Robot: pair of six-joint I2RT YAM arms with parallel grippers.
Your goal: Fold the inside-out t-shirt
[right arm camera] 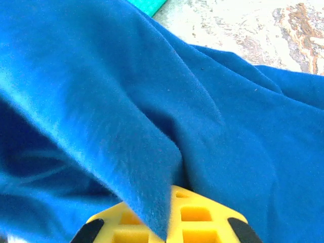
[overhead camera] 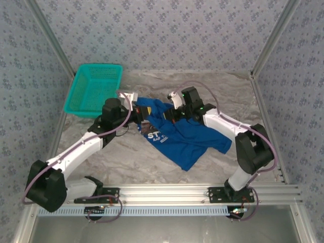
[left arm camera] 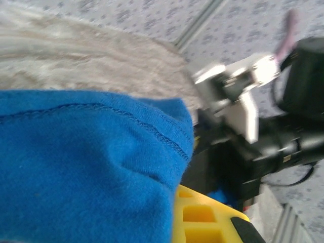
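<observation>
The royal-blue inside-out t-shirt (overhead camera: pixel 185 139) lies crumpled on the marble table, with white lettering showing near its left side. Both grippers meet at its far edge. My left gripper (overhead camera: pixel 140 114) is shut on a hemmed edge of the t-shirt (left arm camera: pixel 91 167). The cloth drapes over one jaw, so a single yellow finger (left arm camera: pixel 207 217) shows. In the left wrist view the right arm (left arm camera: pixel 253 126) sits close ahead. My right gripper (overhead camera: pixel 174 114) is shut on a raised fold of the t-shirt (right arm camera: pixel 152 152), which is pinched between its yellow fingers (right arm camera: pixel 202 217).
A teal mesh basket (overhead camera: pixel 94 87) stands at the far left corner, just beyond the left arm. Metal frame posts and patterned walls enclose the table. Bare marble (overhead camera: pixel 126 162) lies in front of the shirt.
</observation>
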